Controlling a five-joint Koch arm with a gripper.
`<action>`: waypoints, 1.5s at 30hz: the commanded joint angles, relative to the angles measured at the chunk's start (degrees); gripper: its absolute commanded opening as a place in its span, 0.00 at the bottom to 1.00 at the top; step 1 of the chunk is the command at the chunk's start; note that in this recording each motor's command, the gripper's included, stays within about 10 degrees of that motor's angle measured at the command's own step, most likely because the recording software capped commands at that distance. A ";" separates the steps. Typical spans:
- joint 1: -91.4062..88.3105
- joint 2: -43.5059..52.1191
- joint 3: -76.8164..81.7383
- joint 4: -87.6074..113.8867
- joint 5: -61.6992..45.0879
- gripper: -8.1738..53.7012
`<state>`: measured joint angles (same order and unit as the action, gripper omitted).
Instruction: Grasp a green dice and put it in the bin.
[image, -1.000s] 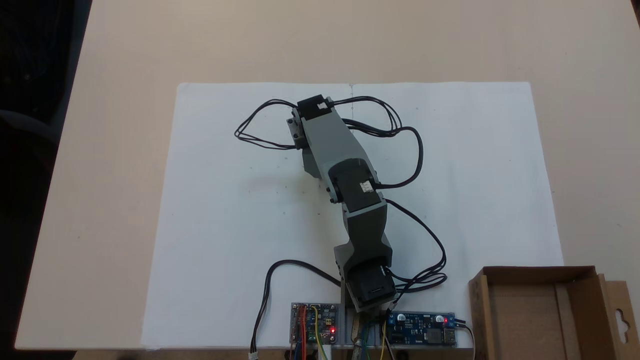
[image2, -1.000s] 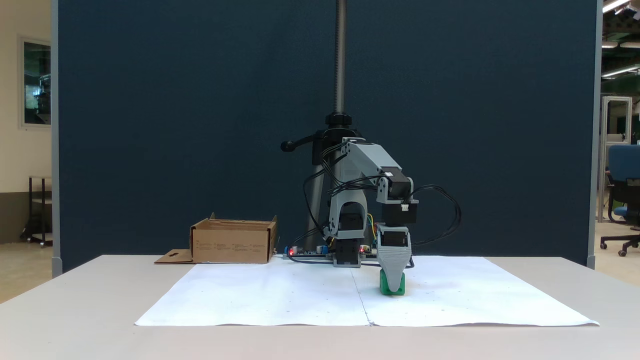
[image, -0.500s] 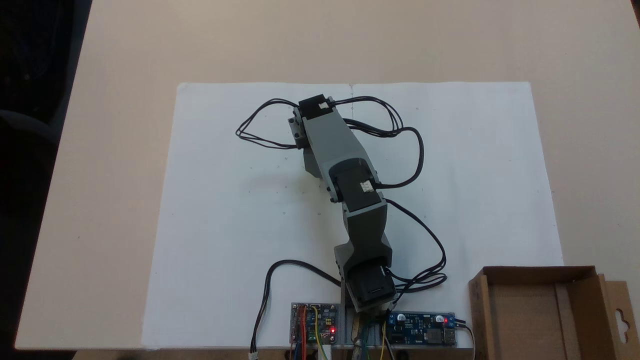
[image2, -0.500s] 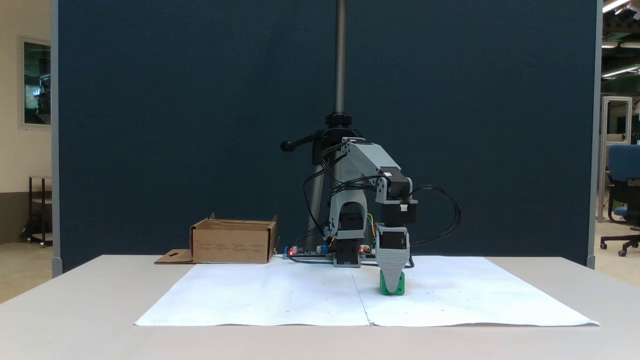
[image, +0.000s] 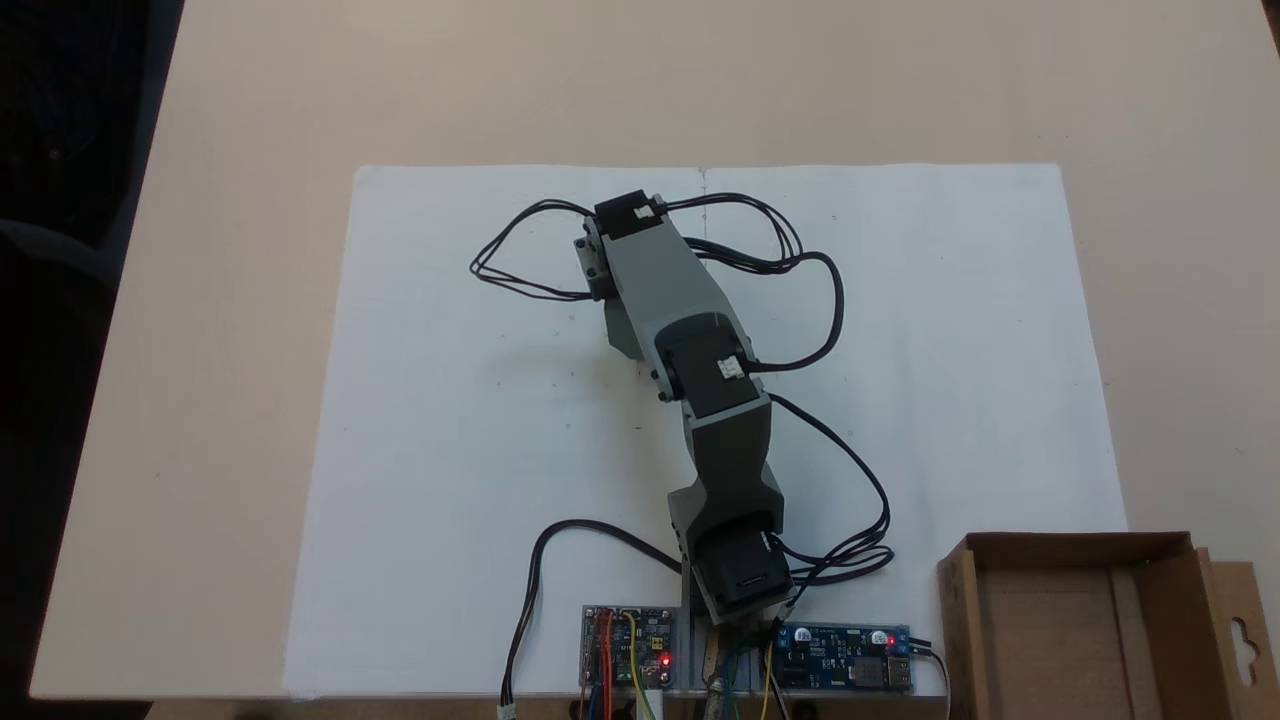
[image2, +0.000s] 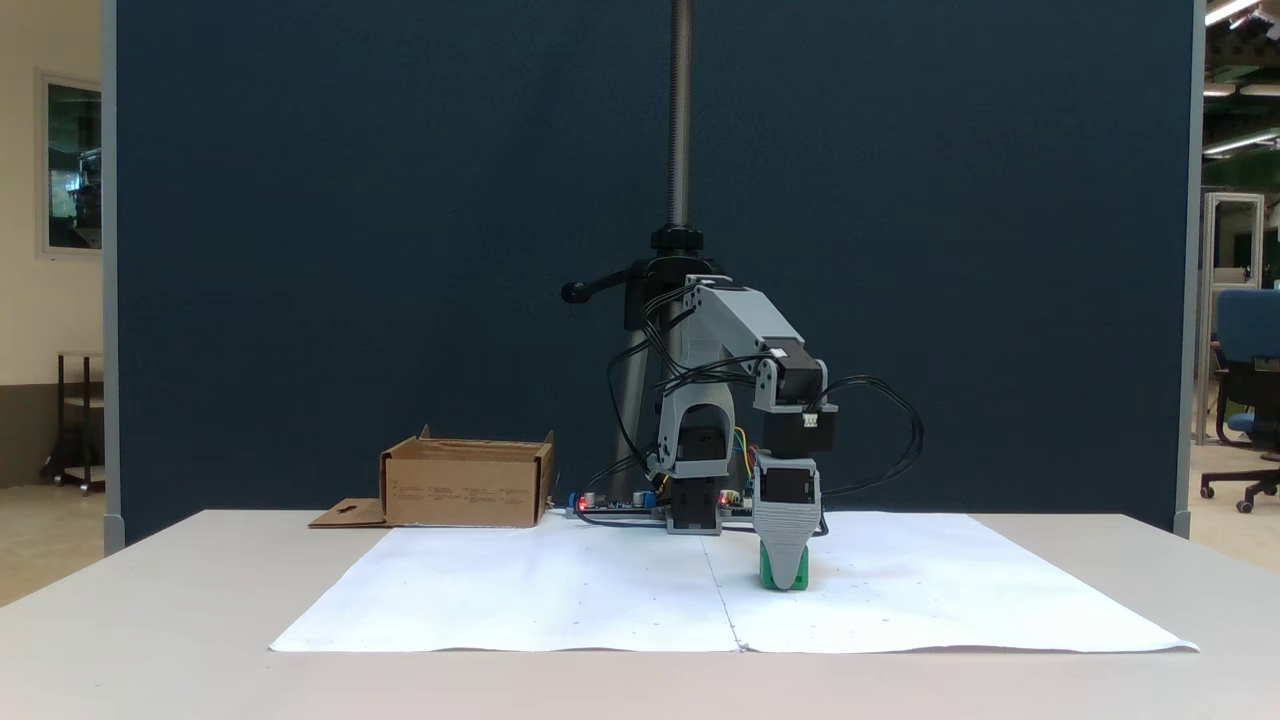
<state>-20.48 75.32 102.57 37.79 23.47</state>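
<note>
Pointing straight down, the gripper (image2: 785, 578) stands over the green dice (image2: 783, 573) on the paper, seemingly straddling it, its grip unclear.

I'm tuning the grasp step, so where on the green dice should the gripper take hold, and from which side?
Grip the green dice across two opposite upright faces, coming straight down. It sits flat on the white paper with open space around it, and the gripper already points down at it, one jaw covering its front.

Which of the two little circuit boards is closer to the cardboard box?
The blue board, beside the box; the one with coloured wires lies farther.
</note>
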 joint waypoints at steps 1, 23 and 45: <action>-0.70 1.32 -2.20 -0.70 3.78 0.57; 25.14 19.16 -2.55 -14.24 0.97 0.32; 95.80 23.55 -9.67 -28.12 -29.71 0.32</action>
<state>76.55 96.15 96.68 11.95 -3.08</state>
